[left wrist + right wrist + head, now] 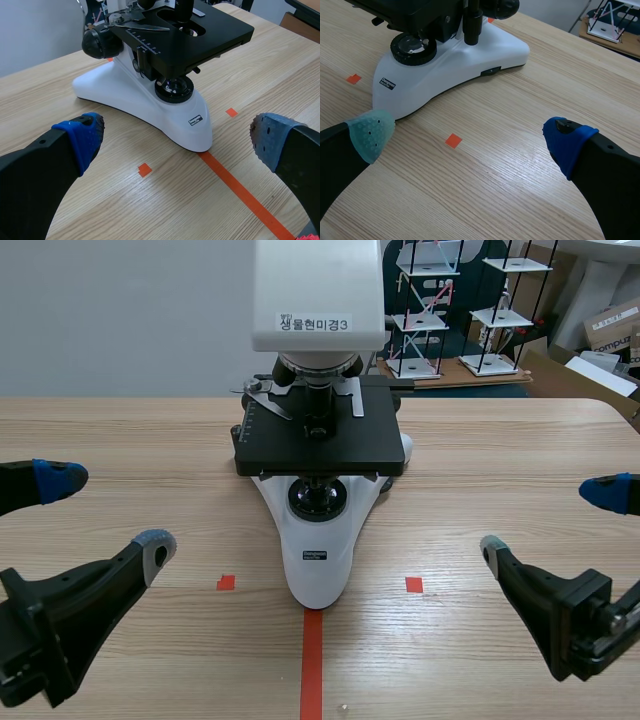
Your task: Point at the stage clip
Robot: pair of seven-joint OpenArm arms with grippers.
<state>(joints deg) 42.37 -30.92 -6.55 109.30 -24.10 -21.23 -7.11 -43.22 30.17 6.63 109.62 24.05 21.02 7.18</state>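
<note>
A white microscope with a black stage stands mid-table. The metal stage clip lies on the stage's back left part; in the left wrist view the stage clip shows as a thin silver arm above the stage's ruler edge. My left gripper is open near the table's left front, well short of the microscope. My right gripper is open at the right front. In the right wrist view the gripper sits off the microscope base; the clip is hidden there.
Orange-red tape squares and a tape line mark the table in front of the microscope. Wire-frame racks and cardboard boxes stand behind the table's far right edge.
</note>
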